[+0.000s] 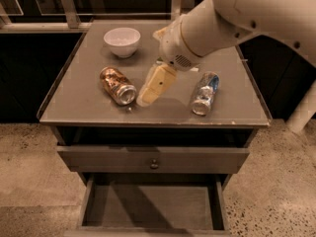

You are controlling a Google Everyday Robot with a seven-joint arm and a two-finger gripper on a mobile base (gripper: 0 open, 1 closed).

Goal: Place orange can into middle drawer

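Your gripper (150, 90) hangs low over the cabinet top (74, 100), just to the right of the orange can (116, 85) and angled down toward it. You cannot tell from this view whether the jaws are parted or closed, but they hold nothing.

The orange can lies on its side on the left half of the top, with the silver lid end pointing toward the front edge and the gripper. Expect it to be light and thin-walled. The skin is shiny and slick, and a hard squeeze would likely dent it. On its side it will probably roll away if you nudge it from the flank. Take it across the middle of the barrel, with the jaws straddling its round sides and well clear of the lid end.

Don't confuse it with the silver and blue can (205, 93), which lies on its side well to the right.

Now the containers. The white bowl (122, 41) at the back left sits upright, and nothing shows inside it. Below, the drawer front with the knob (154, 164) is closed. Under that, the middle drawer (163, 209) is pulled out, and its floor shows bare grey with only shadow across it. It's shallow with thin walls, so set the can down lengthwise to keep it from rolling.
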